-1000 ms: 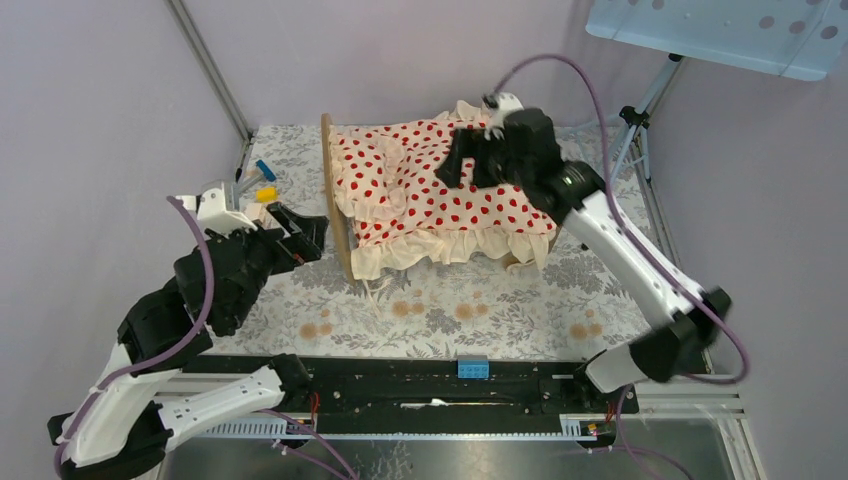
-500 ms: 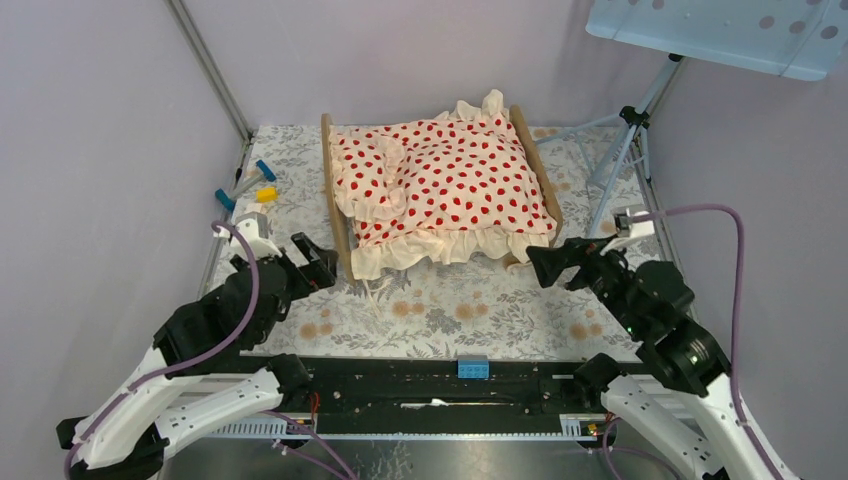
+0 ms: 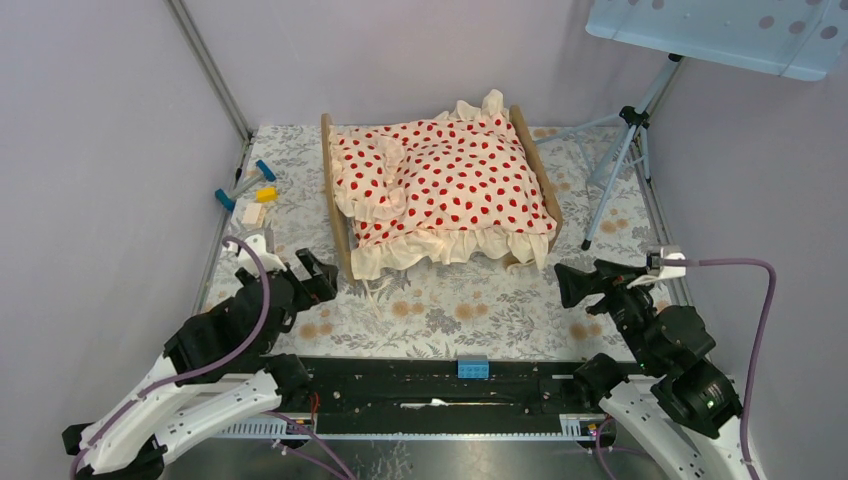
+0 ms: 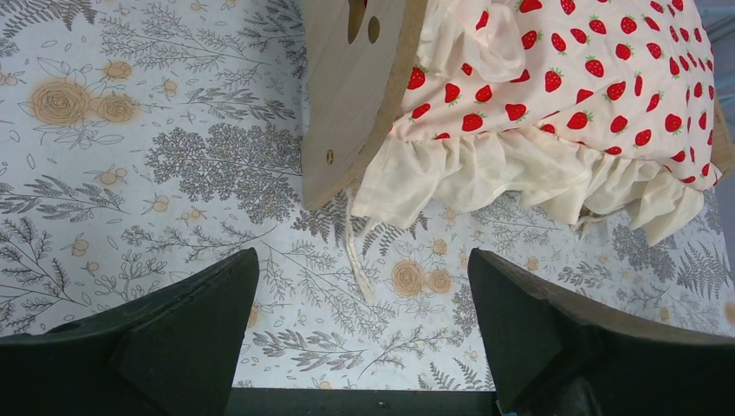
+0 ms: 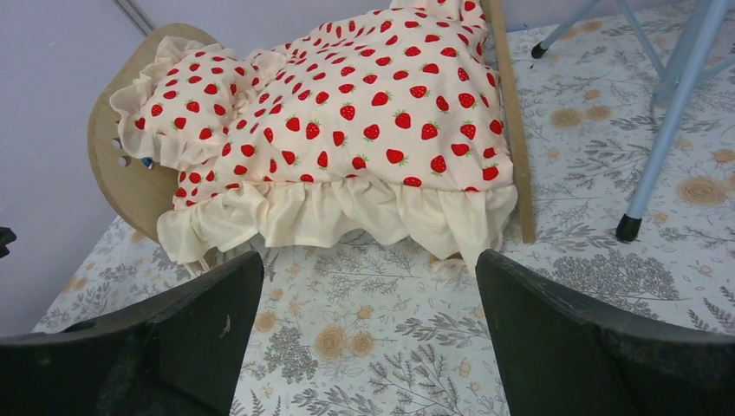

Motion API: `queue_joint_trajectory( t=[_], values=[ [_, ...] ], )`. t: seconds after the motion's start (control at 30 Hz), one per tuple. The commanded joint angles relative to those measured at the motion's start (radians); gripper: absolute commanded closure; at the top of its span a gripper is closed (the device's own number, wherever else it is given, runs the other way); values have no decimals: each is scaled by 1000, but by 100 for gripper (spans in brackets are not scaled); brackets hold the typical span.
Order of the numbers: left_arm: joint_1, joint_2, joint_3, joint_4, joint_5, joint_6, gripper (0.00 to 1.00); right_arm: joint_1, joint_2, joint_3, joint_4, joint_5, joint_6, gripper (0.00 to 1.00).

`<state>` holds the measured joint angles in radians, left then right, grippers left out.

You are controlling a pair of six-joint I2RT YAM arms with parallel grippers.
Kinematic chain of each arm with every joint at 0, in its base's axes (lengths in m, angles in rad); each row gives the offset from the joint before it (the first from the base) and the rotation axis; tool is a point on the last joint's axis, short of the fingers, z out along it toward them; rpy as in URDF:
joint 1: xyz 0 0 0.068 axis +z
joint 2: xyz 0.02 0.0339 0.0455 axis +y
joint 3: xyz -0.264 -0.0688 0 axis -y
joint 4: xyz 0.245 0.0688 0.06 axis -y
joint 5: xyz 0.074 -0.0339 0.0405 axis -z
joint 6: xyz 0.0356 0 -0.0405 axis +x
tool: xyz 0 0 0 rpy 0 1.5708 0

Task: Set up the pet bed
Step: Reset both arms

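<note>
The pet bed [image 3: 334,190] stands at the back middle of the table, its light-wood end boards showing at left and right. A cream red-dotted ruffled blanket [image 3: 460,185] covers it, so the striped mattress is hidden. A small ruffled pillow [image 3: 365,180] lies at the left end. The bed also shows in the left wrist view [image 4: 355,95] and the right wrist view [image 5: 130,178]. My left gripper [image 3: 312,277] is open and empty, near the bed's front left corner. My right gripper [image 3: 580,285] is open and empty, off the bed's front right corner.
Small blue and yellow pieces [image 3: 255,185] lie at the left table edge. A tripod [image 3: 610,170] stands right of the bed, its foot [image 5: 628,227] near the right gripper. A thin cord [image 4: 357,260] trails from the bed's front left corner. Pale lavender walls close both sides.
My right arm has drawn back from over the blanket to the front right of the table. My left arm has moved lower. The blanket lies flat.
</note>
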<state>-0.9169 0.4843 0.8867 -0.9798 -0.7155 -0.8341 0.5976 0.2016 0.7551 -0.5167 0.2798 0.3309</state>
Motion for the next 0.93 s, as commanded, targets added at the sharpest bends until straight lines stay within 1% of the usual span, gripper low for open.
queue_joint_trajectory(
  t=[0.0, 0.17, 0.47, 0.9],
  values=[
    [0, -54, -22, 42, -28, 13, 1, 5, -69, -27, -13, 58, -20, 0],
    [0, -105, -57, 72, -33, 22, 1, 6, -123, -54, -22, 70, -22, 0],
    [1, -80, -65, 89, -23, 31, 1, 5, -191, -111, -42, 64, 0, 0],
    [0, -106, -71, 103, -8, 39, 1, 5, -195, -131, -41, 60, 8, 0]
  ],
)
